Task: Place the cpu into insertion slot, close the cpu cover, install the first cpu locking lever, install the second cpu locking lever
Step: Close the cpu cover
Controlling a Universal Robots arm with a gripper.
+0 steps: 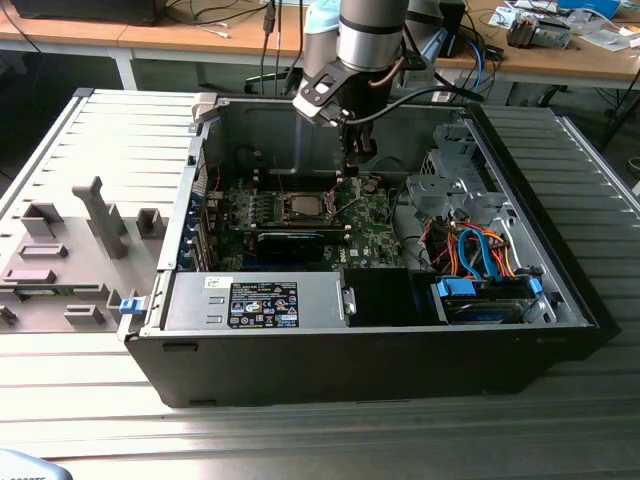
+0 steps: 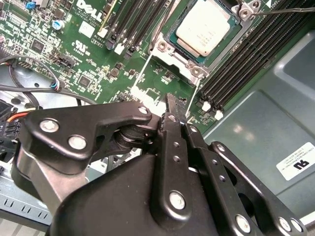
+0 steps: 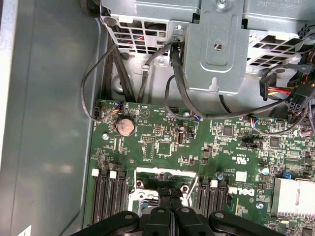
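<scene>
Closest up front is the ribbed metal table [image 1: 300, 440], with the open computer case [image 1: 350, 365] lying on its side on it. Along the case's near edge sits the black labelled power supply box [image 1: 255, 303]. In the near corner on the exterior view's right there's a drive with blue brackets [image 1: 485, 300] under a tangle of orange and blue cables [image 1: 480, 250].

Past that comes the green circuit board [image 1: 375, 235], with a long black expansion card [image 1: 290, 243] along its near edge. Just behind the card, about mid-board, the cpu [image 1: 300, 207] is seated in the insertion slot [image 1: 282, 208], silver top facing up. In the second wrist view the silver frame of the cpu cover [image 2: 179, 59] is swung open beside the chip and stands up at an angle. A thin wire lever [image 2: 283, 9] pokes out by one corner, but whether it's latched I can't tell.

The gripper [image 1: 357, 158] hangs over the board toward its far edge. It's off to the exterior view's right of the cpu and clearly apart from it, not touching. Its fingers [image 2: 170, 123] are pinched together with nothing between them, tips over the board short of the socket. Up top is the arm [image 1: 370, 40], and beyond the case are the wooden desks [image 1: 560, 55].
</scene>
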